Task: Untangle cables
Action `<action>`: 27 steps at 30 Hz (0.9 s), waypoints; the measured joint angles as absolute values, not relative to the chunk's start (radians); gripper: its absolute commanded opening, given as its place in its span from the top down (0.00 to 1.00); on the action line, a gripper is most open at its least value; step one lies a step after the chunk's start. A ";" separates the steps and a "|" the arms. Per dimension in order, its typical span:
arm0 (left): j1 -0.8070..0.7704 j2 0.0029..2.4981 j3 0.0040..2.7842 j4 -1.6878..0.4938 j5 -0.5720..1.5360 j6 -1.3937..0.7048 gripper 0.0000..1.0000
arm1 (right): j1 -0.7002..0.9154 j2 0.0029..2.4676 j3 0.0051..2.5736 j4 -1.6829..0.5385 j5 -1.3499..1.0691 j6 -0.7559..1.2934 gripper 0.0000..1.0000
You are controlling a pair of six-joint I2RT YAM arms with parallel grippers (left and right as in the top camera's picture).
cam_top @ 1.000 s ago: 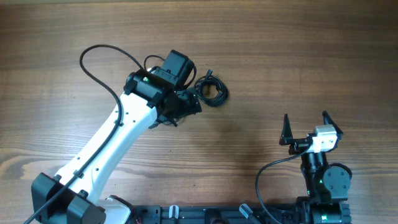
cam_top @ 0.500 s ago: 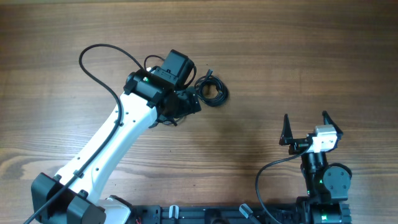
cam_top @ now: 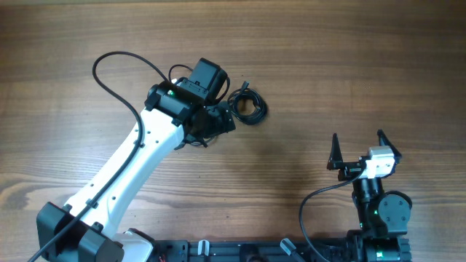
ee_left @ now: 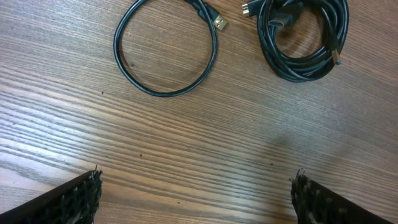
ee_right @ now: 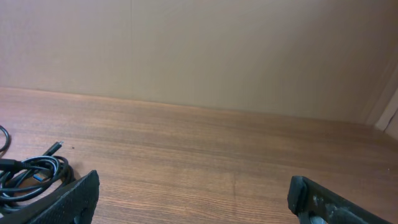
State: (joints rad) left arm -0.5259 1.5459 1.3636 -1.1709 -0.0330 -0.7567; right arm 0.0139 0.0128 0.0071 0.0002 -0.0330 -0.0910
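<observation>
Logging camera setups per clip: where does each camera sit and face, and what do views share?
Overhead: fixed above the table, looking straight down; shows the left arm stretched toward the coiled cable bundle and the right end effector, open.
Left wrist: faces down at the wood; left end effector fingertips apart in the bottom corners; single cable loop beside the bundle.
Right wrist: faces level across the table toward a wall; own fingertips in the bottom corners.
Shared: the bundle appears in all three.

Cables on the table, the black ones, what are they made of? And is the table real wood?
The looped cable and the coiled bundle look like smooth black rubbery plastic with a slight sheen. The plug tip looks like gold-coloured metal. The table shows brown wood grain, but it may be printed laminate.
</observation>
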 measured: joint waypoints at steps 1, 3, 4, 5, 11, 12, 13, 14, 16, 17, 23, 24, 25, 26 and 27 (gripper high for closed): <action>-0.526 1.546 1.364 -1.166 -0.037 -0.757 0.00 | 0.014 0.013 0.007 0.000 -0.033 -0.091 0.00; -0.524 1.546 1.364 -1.158 -0.044 -0.757 0.00 | 0.014 0.013 0.007 0.001 -0.033 -0.091 0.00; -0.517 1.546 1.364 -1.156 -0.049 -0.757 0.00 | 0.014 0.013 0.007 0.000 -0.033 -0.091 0.00; -0.503 1.546 1.364 -1.156 -0.052 -0.757 0.00 | 0.014 0.013 0.007 0.001 -0.033 -0.091 0.00; -0.355 1.546 1.364 -1.159 -0.063 -0.757 0.00 | 0.014 0.013 0.007 0.001 -0.033 -0.091 0.00; -0.339 1.546 1.364 -1.159 -0.063 -0.757 0.00 | 0.014 0.013 0.007 0.000 -0.033 -0.091 0.00; -0.331 1.546 1.363 -1.158 -0.063 -0.757 0.00 | 0.014 0.013 0.007 0.000 -0.033 -0.091 0.00; -0.325 1.546 1.360 -1.158 -0.063 -0.757 0.00 | 0.014 0.013 0.007 0.001 -0.033 -0.091 0.00; -0.322 1.546 1.336 -1.153 -0.063 -0.757 0.00 | 0.014 0.013 0.007 0.001 -0.033 -0.091 0.00; -0.322 1.546 1.311 -1.145 -0.063 -0.757 0.00 | 0.014 0.013 0.007 0.000 -0.033 -0.091 0.00; -0.322 1.547 1.236 -1.124 -0.063 -0.757 0.00 | 0.014 0.013 0.007 0.001 -0.033 -0.091 0.00; -0.322 1.547 1.235 -1.124 -0.063 -0.757 0.00 | 0.014 0.013 0.007 0.001 -0.033 -0.091 0.00; -0.322 1.547 1.235 -1.123 -0.063 -0.757 0.00 | 0.014 0.013 0.007 0.000 -0.033 -0.091 0.00; -0.322 1.547 1.235 -1.124 -0.063 -0.757 0.00 | 0.014 0.013 0.007 0.000 -0.033 -0.091 0.00; -0.322 1.547 1.235 -1.122 -0.063 -0.757 0.00 | 0.014 0.013 0.007 0.000 -0.033 -0.091 0.00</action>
State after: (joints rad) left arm -0.3222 1.5467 1.2350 -1.1221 -0.0628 -0.7567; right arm 0.0139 0.0128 0.0071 0.0002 -0.0330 -0.0910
